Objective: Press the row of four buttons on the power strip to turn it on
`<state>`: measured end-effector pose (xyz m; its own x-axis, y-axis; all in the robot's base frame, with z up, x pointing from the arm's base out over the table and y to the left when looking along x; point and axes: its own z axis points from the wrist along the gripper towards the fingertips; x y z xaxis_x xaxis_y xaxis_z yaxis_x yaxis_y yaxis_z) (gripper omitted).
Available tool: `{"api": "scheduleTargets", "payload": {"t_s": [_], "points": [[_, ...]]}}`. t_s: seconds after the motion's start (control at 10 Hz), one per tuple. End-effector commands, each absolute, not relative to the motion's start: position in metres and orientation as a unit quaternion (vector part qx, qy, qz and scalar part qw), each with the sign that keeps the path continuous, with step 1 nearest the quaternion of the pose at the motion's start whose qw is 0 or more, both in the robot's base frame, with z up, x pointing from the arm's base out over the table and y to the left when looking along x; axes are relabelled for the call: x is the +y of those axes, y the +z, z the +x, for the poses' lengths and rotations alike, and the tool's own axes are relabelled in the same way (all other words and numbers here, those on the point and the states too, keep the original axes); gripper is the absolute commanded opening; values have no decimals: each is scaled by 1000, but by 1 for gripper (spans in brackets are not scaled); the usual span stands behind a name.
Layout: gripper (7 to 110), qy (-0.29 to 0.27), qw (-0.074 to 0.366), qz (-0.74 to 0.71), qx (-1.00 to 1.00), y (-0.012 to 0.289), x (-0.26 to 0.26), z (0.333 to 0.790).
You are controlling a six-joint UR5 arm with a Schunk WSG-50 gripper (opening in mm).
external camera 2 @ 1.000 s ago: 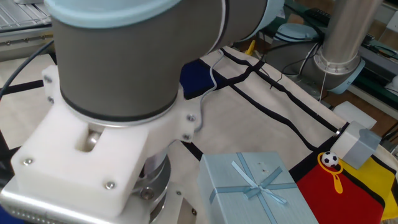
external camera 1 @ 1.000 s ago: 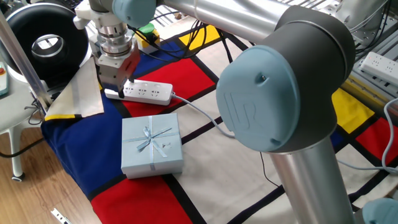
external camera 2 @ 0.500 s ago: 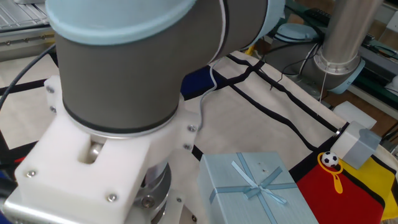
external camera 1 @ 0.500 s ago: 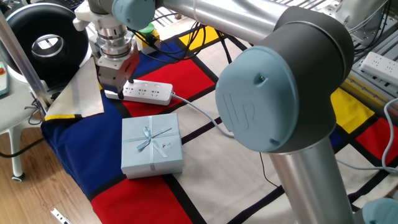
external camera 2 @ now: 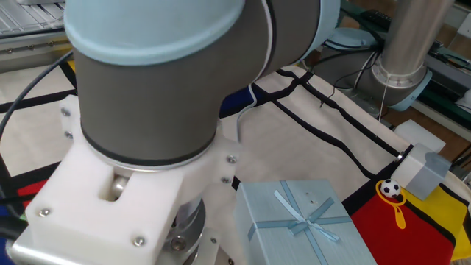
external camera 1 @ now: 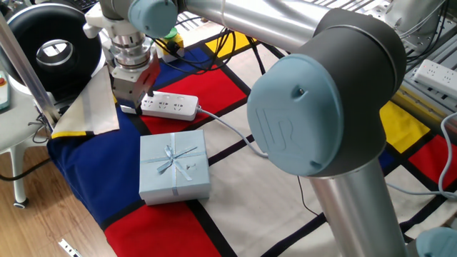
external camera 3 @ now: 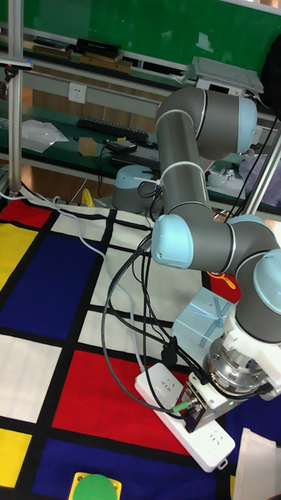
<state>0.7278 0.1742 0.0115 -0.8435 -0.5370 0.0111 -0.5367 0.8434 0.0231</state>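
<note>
The long slim white plastic power strip [external camera 1: 170, 106] lies on the red, blue, yellow and white checked cloth [external camera 1: 235, 153], just beyond the pale blue ribboned gift box [external camera 1: 173, 165], with its pale grey cable [external camera 1: 230, 129] trailing away past the box's corner. The arm's gripper [external camera 1: 133, 102] stands over the strip's far end from the cable, down at the strip, with its fingers partly spread. In the tall fixed view, the strip [external camera 3: 176, 404] runs diagonally under the wrist.
</note>
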Motion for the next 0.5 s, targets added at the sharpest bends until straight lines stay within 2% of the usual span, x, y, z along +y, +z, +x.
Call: {"api": "scheduleTargets", "payload": {"t_s": [0.0,0.2,0.4], "points": [[66,-25,17,284,-958,38,170,719],[66,-43,15,284,-958,48,173,717],[66,-56,8,285,-957,44,180,725]]}}
